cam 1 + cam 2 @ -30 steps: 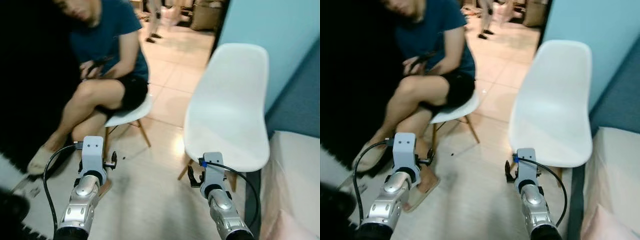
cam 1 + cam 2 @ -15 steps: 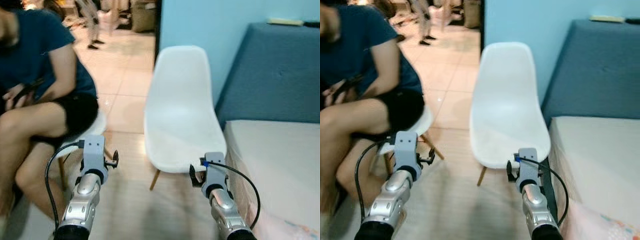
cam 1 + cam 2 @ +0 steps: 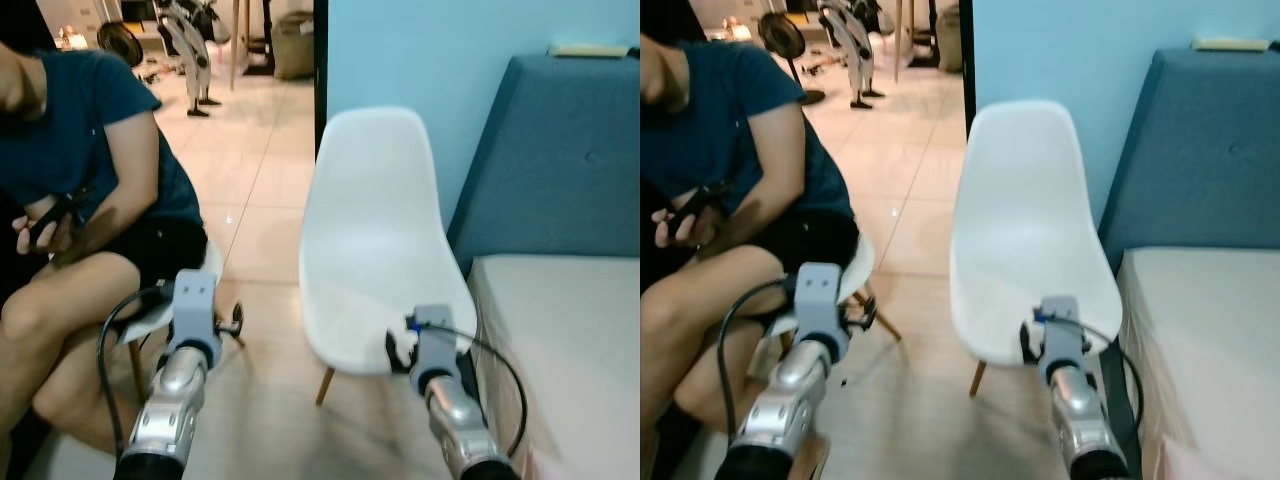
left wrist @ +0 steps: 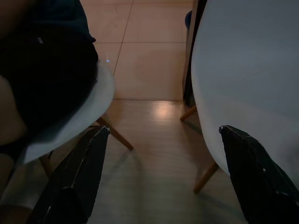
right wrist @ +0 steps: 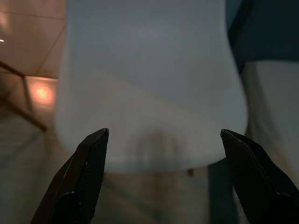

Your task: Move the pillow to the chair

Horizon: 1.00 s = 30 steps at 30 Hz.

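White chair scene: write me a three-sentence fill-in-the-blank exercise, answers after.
1. The seat of the white chair holds ____.
2. The right gripper has its fingers ____, pointing at that seat.
3. The person sits on the robot's ____ side, opposite the bed.

Answers: nothing; open; left

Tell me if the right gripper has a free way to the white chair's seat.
Probably yes. The right gripper is open and faces the chair seat head-on, with nothing between its fingers and the seat's front edge. The person sits off to the left.
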### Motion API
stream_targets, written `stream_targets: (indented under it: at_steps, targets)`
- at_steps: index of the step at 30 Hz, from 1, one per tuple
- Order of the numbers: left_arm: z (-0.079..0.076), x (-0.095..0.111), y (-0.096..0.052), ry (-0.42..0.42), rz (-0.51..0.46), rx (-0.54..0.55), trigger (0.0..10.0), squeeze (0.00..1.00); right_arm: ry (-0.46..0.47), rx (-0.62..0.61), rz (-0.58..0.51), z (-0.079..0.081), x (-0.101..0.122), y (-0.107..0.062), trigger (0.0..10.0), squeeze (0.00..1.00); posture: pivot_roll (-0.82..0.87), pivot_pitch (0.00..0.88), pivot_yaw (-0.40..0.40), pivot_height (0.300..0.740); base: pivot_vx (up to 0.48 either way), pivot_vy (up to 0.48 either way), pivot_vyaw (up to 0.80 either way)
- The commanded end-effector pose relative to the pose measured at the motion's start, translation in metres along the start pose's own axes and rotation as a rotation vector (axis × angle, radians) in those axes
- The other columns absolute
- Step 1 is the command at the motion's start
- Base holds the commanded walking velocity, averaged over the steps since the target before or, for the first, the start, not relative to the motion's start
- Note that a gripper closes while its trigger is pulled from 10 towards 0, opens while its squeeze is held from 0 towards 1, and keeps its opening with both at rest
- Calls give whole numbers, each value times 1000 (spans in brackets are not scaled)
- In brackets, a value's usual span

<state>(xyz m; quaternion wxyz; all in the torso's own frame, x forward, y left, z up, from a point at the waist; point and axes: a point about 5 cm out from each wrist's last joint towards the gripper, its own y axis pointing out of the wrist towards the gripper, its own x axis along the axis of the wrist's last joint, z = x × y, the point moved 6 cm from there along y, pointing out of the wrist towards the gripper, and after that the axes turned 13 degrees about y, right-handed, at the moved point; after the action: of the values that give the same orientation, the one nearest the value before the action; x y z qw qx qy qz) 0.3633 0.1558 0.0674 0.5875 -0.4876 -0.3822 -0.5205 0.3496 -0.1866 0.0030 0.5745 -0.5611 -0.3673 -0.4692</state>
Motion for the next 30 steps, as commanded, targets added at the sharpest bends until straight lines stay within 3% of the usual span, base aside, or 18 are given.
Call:
stream_targets:
  at_steps: [1, 11, 30]
  targets:
    - [6, -9, -2, 8, 27, 10, 10000, 0, 15, 8, 17, 6, -6, -1, 10000, 0, 22, 60, 31, 740, 255, 0, 0]
    - [3, -8, -2, 17, 16, -2, 10000, 0, 35, 10, 15, 7, -6, -2, 10000, 0, 23, 48, 35, 740, 25, 0, 0]
    - [1, -7, 1, 30, 16, -18, 10000, 0, 73, -27, 23, 0, -7, -2, 10000, 0, 17, 44, 46, 740, 0, 0, -800]
